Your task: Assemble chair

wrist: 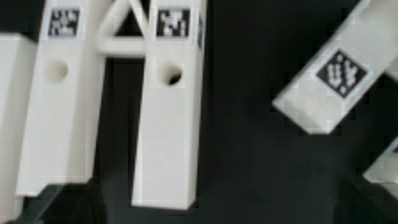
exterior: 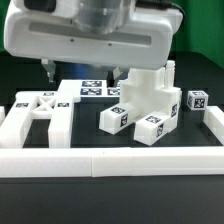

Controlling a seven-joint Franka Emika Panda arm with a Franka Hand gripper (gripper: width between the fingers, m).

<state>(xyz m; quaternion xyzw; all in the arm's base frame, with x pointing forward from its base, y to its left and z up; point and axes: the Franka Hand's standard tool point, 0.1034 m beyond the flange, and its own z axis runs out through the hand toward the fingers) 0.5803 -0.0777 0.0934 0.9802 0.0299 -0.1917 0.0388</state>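
Claw (exterior: 82,72) hangs wide open over a glossy white plastic ladder-shaped frame (exterior: 40,102); a blocky white plastic cluster (exterior: 145,105) sits at the exterior view's right.

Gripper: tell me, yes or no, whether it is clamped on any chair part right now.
No: in the exterior view the gripper hangs above the parts with its fingers spread wide and nothing between them.

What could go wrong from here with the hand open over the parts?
1. The open hand hangs low beside the stacked parts; a sideways move could topple them.
2. A bar of the blocky cluster lies tilted near the frame; a descent onto one of its rails could nudge the cluster.
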